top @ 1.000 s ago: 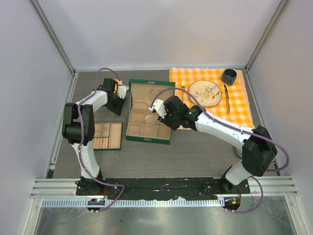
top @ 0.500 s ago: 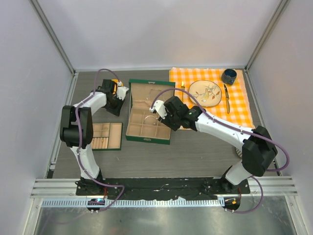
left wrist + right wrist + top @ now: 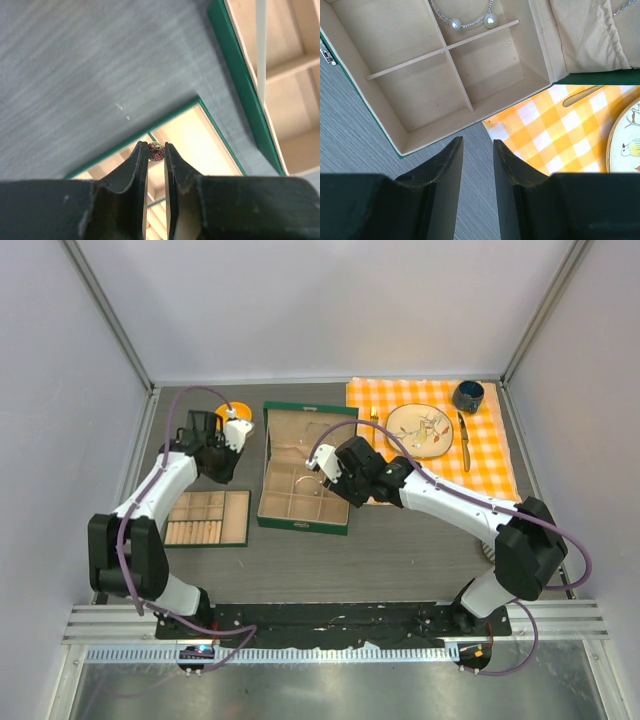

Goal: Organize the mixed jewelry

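On the bench [image 3: 400,550], the large green box [image 3: 300,526] lies open beside the small tray [image 3: 172,116]. Over that tray's corner the left hand [image 3: 155,146] pinches a tiny round stud [image 3: 156,151]. The next move, I judge, is to lower and release it. The right hand [image 3: 476,145], narrowly parted, holds nothing.

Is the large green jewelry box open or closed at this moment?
The green jewelry box is open: its lid lies folded back, and the right wrist view looks straight into its beige compartments.

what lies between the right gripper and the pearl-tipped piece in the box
Right wrist view: the box wall, a bare compartment and a wooden divider slat lie between the right gripper and the pearl-tipped piece.
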`<act>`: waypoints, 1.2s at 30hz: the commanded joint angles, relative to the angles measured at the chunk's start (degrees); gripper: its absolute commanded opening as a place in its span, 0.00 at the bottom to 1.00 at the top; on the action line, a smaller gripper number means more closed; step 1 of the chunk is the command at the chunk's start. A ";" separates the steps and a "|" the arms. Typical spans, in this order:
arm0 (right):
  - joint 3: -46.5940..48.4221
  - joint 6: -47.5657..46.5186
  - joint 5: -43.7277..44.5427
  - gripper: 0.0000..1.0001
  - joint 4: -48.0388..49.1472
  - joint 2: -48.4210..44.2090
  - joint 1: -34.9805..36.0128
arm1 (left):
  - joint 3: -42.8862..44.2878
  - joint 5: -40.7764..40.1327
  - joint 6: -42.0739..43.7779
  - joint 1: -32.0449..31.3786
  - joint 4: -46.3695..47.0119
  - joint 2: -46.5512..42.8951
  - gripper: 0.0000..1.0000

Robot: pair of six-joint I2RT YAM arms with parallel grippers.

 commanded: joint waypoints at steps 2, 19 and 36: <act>0.10 0.97 -0.89 0.36 2.12 -2.55 -0.34 | -8.14 -0.84 3.99 1.62 -2.68 -7.40 0.00; 0.01 0.80 -1.07 0.36 2.21 -2.11 -0.34 | -15.96 0.56 6.46 6.02 -1.54 -10.67 0.00; -0.52 0.79 -0.98 0.36 2.38 -2.29 -0.34 | -16.58 0.39 6.01 6.11 2.94 -4.34 0.01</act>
